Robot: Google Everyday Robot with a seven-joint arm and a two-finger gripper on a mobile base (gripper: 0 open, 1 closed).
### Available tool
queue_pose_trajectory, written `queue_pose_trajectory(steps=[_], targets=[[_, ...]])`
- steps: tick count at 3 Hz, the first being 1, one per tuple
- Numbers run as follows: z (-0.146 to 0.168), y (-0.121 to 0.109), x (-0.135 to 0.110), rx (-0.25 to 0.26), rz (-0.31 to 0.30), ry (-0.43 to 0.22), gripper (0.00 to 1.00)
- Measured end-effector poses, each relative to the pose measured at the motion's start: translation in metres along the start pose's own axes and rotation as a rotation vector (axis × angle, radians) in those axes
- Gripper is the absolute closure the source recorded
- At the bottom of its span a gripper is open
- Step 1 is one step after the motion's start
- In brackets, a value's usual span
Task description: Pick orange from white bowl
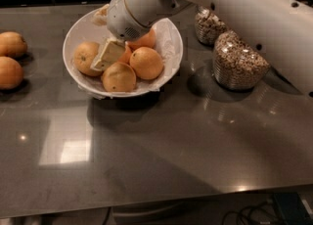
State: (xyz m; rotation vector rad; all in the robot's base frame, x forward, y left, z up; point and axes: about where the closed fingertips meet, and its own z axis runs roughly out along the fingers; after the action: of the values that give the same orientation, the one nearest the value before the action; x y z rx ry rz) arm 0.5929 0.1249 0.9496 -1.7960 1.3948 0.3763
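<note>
The white bowl (pixel 168 33) stands at the back middle of the dark table and holds several round fruits. The orange (pixel 119 76), pale and dimpled, lies at the bowl's front. Deeper-orange fruits lie to its right (pixel 146 62) and at the back (pixel 145 39), and another lies at the left (pixel 84 56). My gripper (pixel 108 55) reaches down into the bowl from the upper right. Its pale tip sits between the left fruit and the others, just above the orange. The white wrist hides the bowl's back part.
Two loose orange fruits (pixel 11 57) lie at the table's left edge. Two glass jars of cereal (pixel 237 62) stand right of the bowl, under my arm (pixel 234 9). The front of the table shows light reflections.
</note>
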Motion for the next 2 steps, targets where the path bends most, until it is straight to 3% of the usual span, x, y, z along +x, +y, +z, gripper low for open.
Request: queue_pose_trajectory(steps=[2], targets=[[0.029,0.007,-0.001,-0.081,0.003,0.006,0.29]])
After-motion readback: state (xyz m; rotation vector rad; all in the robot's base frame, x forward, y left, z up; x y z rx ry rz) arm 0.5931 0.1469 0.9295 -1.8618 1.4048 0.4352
